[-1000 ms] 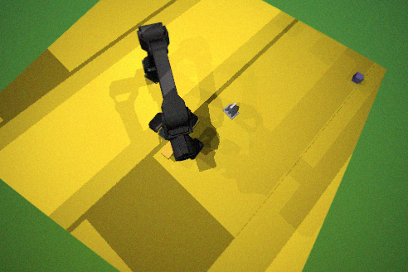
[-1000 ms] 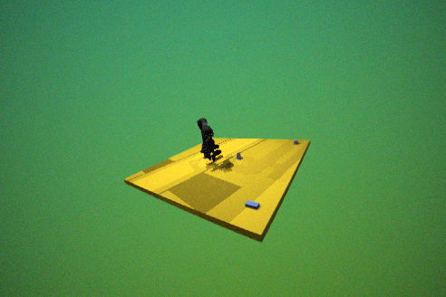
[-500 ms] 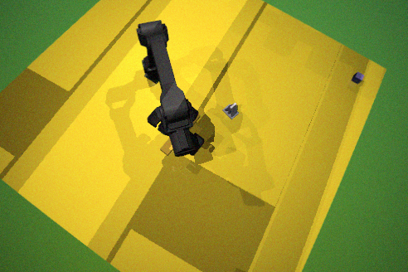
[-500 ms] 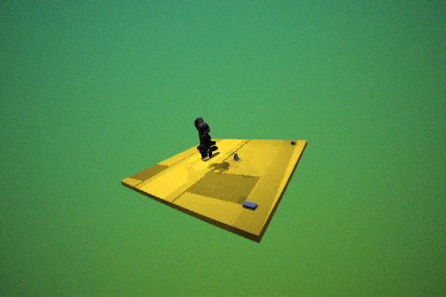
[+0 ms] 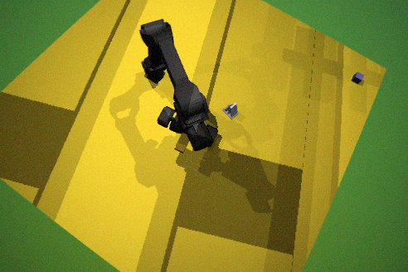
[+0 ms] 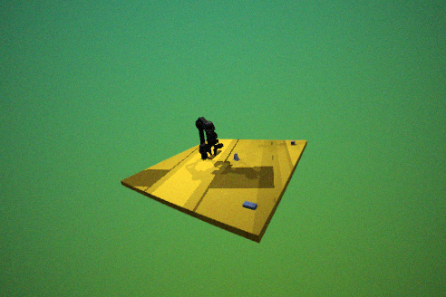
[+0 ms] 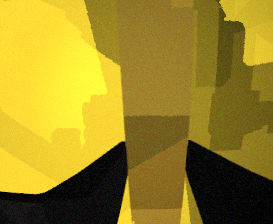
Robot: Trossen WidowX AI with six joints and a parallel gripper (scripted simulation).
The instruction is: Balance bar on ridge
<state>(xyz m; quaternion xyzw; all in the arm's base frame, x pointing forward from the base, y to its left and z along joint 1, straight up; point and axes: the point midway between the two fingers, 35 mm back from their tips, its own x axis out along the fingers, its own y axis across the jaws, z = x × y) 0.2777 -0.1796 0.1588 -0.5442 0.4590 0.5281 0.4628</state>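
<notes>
The jaws are clamped on the tan bar (image 7: 155,163), seen running lengthwise between the dark fingers; the bar is held low over the yellow bench (image 5: 104,197), near the grey ridge (image 5: 231,110).

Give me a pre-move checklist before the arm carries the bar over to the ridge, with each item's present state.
1. Gripper shut on the bar: ok, the bar runs between the dark fingers.
2. Grasp near the bar's middle: cannot tell, the arm hides most of it in the top view.
3. Bar lifted off the table: cannot tell.
4. Ridge in sight and unobstructed: ok, it stands apart beside the gripper.
5. Bar on the ridge: not ok, not yet there.
6. Purple cube away from the path: ok, near the far corner.
</notes>
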